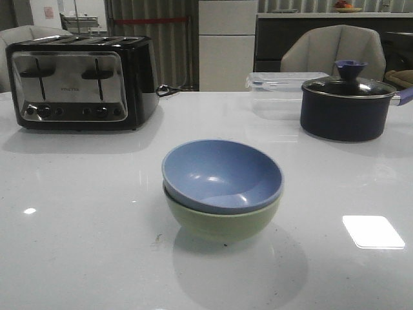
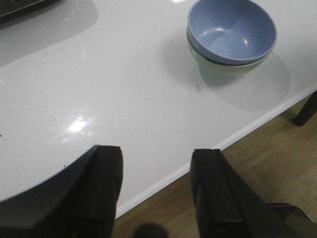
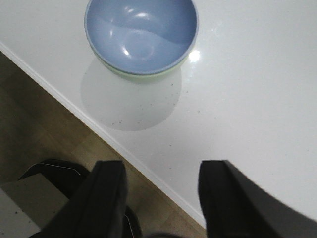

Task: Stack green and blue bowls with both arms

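Blue bowl (image 1: 222,174) sits nested in green bowl (image 1: 222,221); left hand (image 2: 156,186) and right hand (image 3: 161,196) gape empty.

Small dark lettering on the steel face of the toaster (image 1: 76,79), between its two levers, too blurred to read. Red-printed paper sign (image 1: 49,12) on far wall, illegible.
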Motion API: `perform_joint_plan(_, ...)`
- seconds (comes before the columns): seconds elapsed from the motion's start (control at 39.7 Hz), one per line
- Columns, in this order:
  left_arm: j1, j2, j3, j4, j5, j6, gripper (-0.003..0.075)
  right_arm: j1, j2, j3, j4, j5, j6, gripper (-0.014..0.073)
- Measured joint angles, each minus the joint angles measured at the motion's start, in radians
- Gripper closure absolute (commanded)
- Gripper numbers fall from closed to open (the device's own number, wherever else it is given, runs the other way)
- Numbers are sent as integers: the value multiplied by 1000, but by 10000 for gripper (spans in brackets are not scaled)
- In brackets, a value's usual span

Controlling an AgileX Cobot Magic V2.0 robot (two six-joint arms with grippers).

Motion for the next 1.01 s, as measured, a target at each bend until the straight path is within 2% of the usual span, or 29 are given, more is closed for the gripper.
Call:
perform_joint_plan(0.1, 0, 0, 0, 2, 0, 0, 378, 0, -2, 13, 0, -2, 0, 197)
perform_joint_plan(0.4, 0, 0, 0, 2, 0, 0, 631, 0, -2, 16, 0, -16, 0, 512)
perform_joint_plan(0.45, 0, 0, 0, 2, 0, 0, 627, 0, -2, 16, 0, -18, 0, 544)
perform_joint_plan(1.01, 9, -21, 1, -1, 0, 0, 627, -2, -2, 16, 0, -19, 0, 541)
